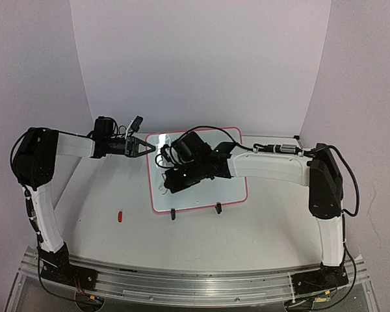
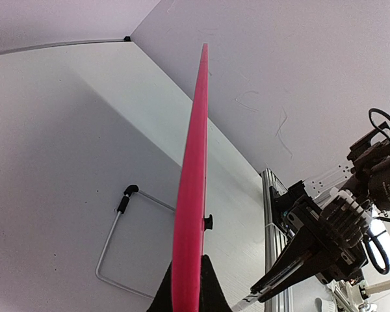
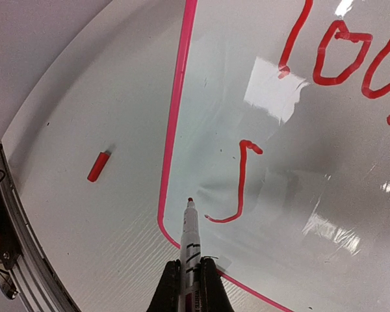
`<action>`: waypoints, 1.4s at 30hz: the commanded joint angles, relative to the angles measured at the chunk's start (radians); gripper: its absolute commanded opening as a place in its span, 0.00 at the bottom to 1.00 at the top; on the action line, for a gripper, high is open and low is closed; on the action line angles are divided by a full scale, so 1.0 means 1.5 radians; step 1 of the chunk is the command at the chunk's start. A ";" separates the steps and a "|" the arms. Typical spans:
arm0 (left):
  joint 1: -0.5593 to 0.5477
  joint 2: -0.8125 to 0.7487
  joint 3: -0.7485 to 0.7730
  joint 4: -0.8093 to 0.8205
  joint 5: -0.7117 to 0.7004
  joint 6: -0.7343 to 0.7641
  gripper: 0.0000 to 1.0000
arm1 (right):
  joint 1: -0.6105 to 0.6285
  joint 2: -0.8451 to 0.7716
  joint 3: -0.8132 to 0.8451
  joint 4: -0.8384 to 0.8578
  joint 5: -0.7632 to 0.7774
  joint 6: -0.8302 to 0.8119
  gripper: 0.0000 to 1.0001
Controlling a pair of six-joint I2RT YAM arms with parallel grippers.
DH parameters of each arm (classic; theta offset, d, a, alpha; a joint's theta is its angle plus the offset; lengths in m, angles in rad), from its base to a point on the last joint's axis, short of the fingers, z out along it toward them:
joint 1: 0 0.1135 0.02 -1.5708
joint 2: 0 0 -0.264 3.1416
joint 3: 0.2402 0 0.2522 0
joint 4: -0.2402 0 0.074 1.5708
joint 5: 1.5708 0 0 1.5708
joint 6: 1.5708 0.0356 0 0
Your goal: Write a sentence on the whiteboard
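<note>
Silver aluminium rail (image 1: 195,286) runs along the near edge and carries both arm bases. Beyond it, on the white table (image 1: 104,195), lies the small glossy whiteboard (image 1: 208,195) with rounded corners and a thin red-pink frame, roughly at the middle, its two black clip feet (image 1: 173,214) on the near side.

The left gripper (image 1: 151,149) reaches in from the left and pinches the board's frame close to the far-left corner. Its wrist view shows the pink edge (image 2: 192,195) end-on between the dark fingers (image 2: 211,289).

The right gripper (image 3: 190,265) hangs over the board's left half, its jaws pressed on a white marker (image 3: 189,227) with a red tip. That tip sits just inside the frame near the near-left corner; contact cannot be told. Red handwritten lettering (image 3: 240,182) shows just right of the tip as a hooked stroke, with larger letters further along.

A small red cap (image 3: 98,166) lies on the table left of the board, apart from it.
</note>
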 commanded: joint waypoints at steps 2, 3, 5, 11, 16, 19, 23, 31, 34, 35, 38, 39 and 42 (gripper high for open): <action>-0.008 0.016 -0.010 0.006 -0.079 0.056 0.00 | -0.003 -0.023 0.007 0.023 0.038 -0.005 0.00; -0.008 0.016 -0.011 0.006 -0.079 0.056 0.00 | -0.003 -0.022 0.007 0.023 0.044 -0.006 0.00; -0.008 0.016 -0.011 0.006 -0.079 0.057 0.00 | -0.003 -0.019 0.007 0.024 0.054 -0.008 0.00; -0.009 0.017 -0.011 0.006 -0.080 0.058 0.00 | -0.004 -0.007 0.014 0.023 0.062 -0.009 0.00; -0.008 0.017 -0.010 0.006 -0.078 0.058 0.00 | -0.004 0.014 0.025 0.023 0.094 -0.006 0.00; -0.008 0.017 -0.010 0.006 -0.079 0.058 0.00 | -0.004 0.018 0.022 0.021 0.106 -0.005 0.00; -0.008 0.019 -0.010 0.005 -0.078 0.058 0.00 | -0.004 0.013 0.016 0.012 0.131 -0.005 0.00; -0.009 0.019 -0.010 0.005 -0.079 0.058 0.00 | -0.006 -0.004 0.002 -0.019 0.169 -0.008 0.00; -0.008 0.019 -0.009 0.004 -0.078 0.059 0.00 | -0.006 -0.013 -0.009 -0.024 0.181 -0.010 0.00; -0.008 0.019 -0.009 0.004 -0.078 0.059 0.00 | -0.006 -0.016 -0.011 -0.025 0.184 -0.010 0.00; -0.008 0.019 -0.009 0.004 -0.078 0.059 0.00 | -0.007 -0.021 -0.018 -0.027 0.194 -0.011 0.00; -0.008 0.020 -0.009 0.004 -0.078 0.059 0.00 | -0.007 -0.021 -0.018 -0.027 0.196 -0.011 0.00; -0.008 0.021 -0.010 0.004 -0.078 0.059 0.00 | -0.007 -0.024 -0.019 -0.029 0.201 -0.013 0.00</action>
